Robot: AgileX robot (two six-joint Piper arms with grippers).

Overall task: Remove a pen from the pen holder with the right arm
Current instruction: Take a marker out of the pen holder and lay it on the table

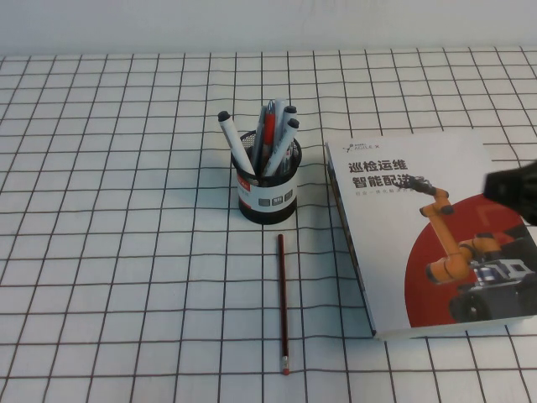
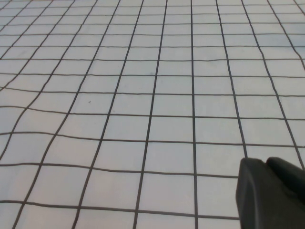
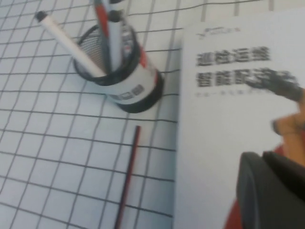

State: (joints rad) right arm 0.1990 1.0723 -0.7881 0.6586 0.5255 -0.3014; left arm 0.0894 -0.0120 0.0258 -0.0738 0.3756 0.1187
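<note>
A black mesh pen holder [image 1: 267, 189] with a white label stands mid-table, seen too in the right wrist view [image 3: 125, 71]. Several pens [image 1: 273, 134] stick up from it, among them a red one and a white pen with a black cap [image 1: 235, 144] that leans left. My right gripper [image 1: 513, 186] hovers shut and empty over the book at the right edge, well right of the holder; in its wrist view [image 3: 261, 156] the fingers lie together. My left gripper [image 2: 261, 162] is shut over bare cloth and does not show in the high view.
A dark red pencil [image 1: 283, 302] lies on the checked cloth in front of the holder, eraser end nearest me. A large white and red book [image 1: 428, 243] with a robot-arm picture lies to the right of the holder.
</note>
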